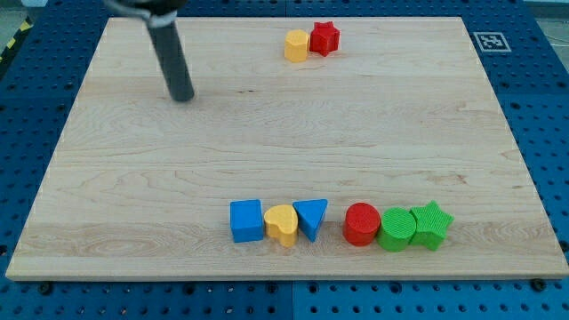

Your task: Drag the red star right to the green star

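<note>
The red star [325, 37] sits near the view's top centre, touching a yellow hexagon-like block [296, 45] on its left. The green star [432, 224] lies at the view's bottom right, at the right end of a row and touching a green cylinder [396, 230]. My tip [182, 96] rests on the board at the view's upper left, far to the left of the red star and well apart from every block.
Along the view's bottom stand a blue cube [247, 220], a yellow heart [282, 224], a blue triangle [310, 217] and a red cylinder [362, 223]. The wooden board [133, 178] lies on a blue perforated table with a marker tag [489, 41] at top right.
</note>
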